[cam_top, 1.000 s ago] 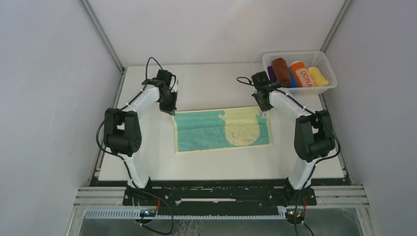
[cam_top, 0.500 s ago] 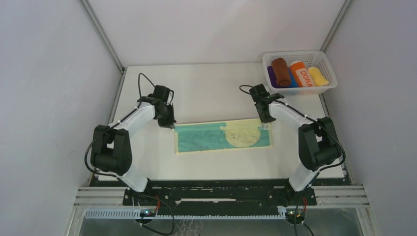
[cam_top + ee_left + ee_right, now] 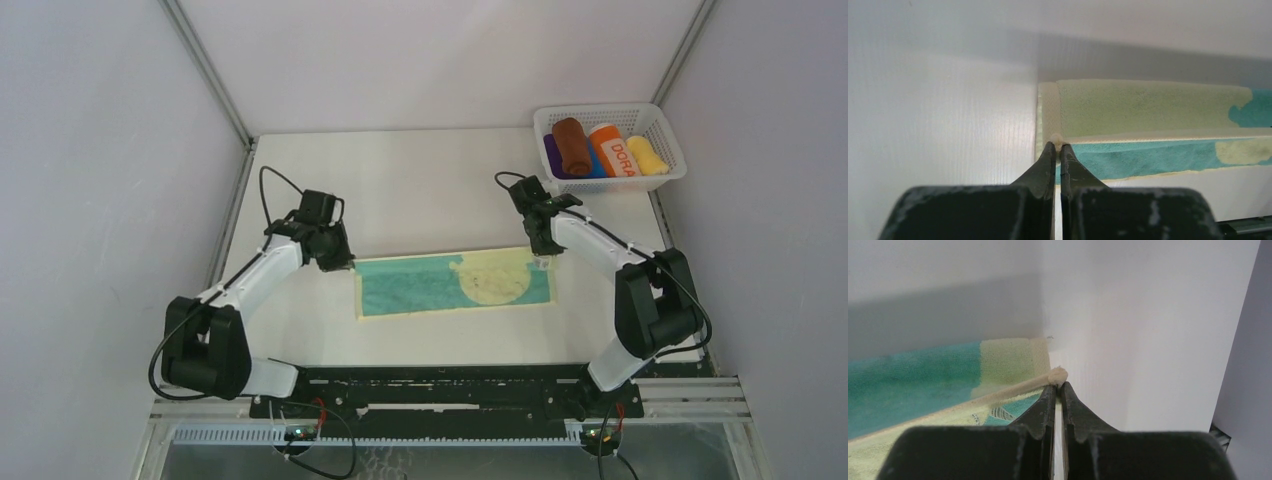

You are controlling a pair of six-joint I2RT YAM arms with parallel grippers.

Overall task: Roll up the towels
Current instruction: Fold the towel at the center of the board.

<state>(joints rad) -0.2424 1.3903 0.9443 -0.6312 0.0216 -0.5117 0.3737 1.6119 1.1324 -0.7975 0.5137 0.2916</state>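
Observation:
The teal towel with pale yellow-cream patches lies across the middle of the table, its far edge lifted and folded toward the near side. My left gripper is shut on the towel's far-left corner, seen pinched at the gripper's tip above the teal cloth. My right gripper is shut on the far-right corner, a cream hem bunched at this gripper's tip beside the teal and cream cloth. The rust-brown towel lies rolled in the basket.
A white mesh basket stands at the back right corner with purple, blue and yellow rolls and an orange roll lettered "DORA". The white table is walled by pale panels on both sides.
Both grippers have moved toward the near edge, each carrying its far corner. The teal towel's far edge has come over with them, so the cloth looks narrower.

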